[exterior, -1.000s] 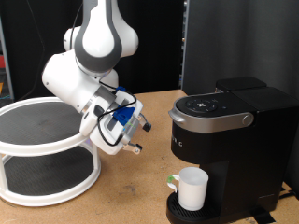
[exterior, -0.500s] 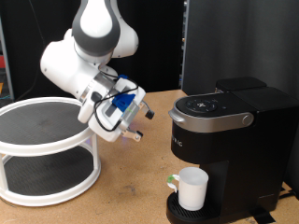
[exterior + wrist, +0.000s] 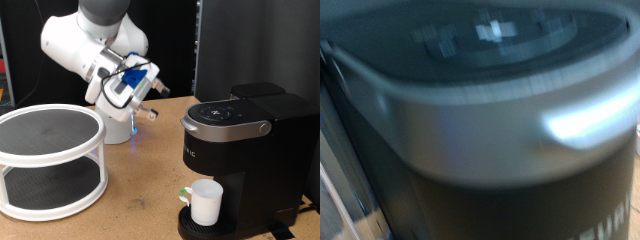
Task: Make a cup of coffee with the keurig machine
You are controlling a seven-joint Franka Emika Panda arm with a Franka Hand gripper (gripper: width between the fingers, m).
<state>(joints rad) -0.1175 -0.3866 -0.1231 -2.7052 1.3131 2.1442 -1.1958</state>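
Exterior view, one cup (image 3: pixel 205 201) on one keurig machine (image 3: pixel 245 160), one gripper (image 3: pixel 152 102) empty, spread unclear.

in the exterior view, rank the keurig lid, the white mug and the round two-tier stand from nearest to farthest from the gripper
From the gripper:
1. keurig machine lid, just to the exterior view's right.
2. two-tier stand, lower left; its top rim competes with the lid, too close to call.
3. cup, on the drip base, lower right, farthest.
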